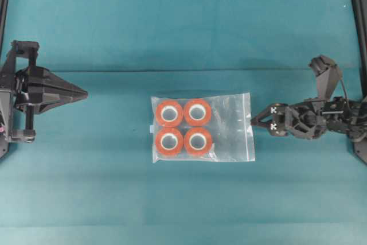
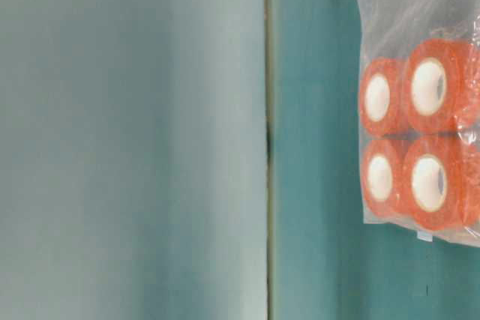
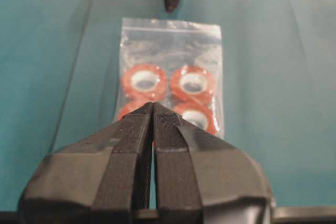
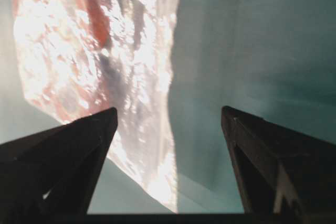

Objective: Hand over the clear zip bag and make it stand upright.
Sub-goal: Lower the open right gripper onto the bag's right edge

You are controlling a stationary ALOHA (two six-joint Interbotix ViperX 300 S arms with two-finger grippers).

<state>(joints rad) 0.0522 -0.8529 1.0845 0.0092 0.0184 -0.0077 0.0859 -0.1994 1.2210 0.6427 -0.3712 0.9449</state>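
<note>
The clear zip bag [image 1: 202, 127] is lying flat on the teal table cloth [image 1: 183, 27], and it is being taken as the landmark for what follows. The right gripper [image 1: 255, 121] is positioned just beside the bag's zip-strip edge, its jaws spread wide and nothing held between them; in the right wrist view the bag's crinkled edge [image 4: 152, 129] is seen lying ahead of the open fingers [image 4: 79, 145] and toward the left one, not yet between them. The left gripper [image 1: 85, 92] is parked well apart from the bag's opposite edge, jaws pressed together and empty, as is confirmed by the left wrist view [image 3: 152, 114]. The pick-up is judged to be the step in hand. For a sound grasp, the zip strip should be centred between the jaws before closing, since the film is thin and lies close to the cloth; a grip on the stiffer strip is judged less likely to slip. Four orange rolls [image 1: 183, 126] with white cores are being contained in the bag, packed two by two in the half away from the zip strip.
</note>
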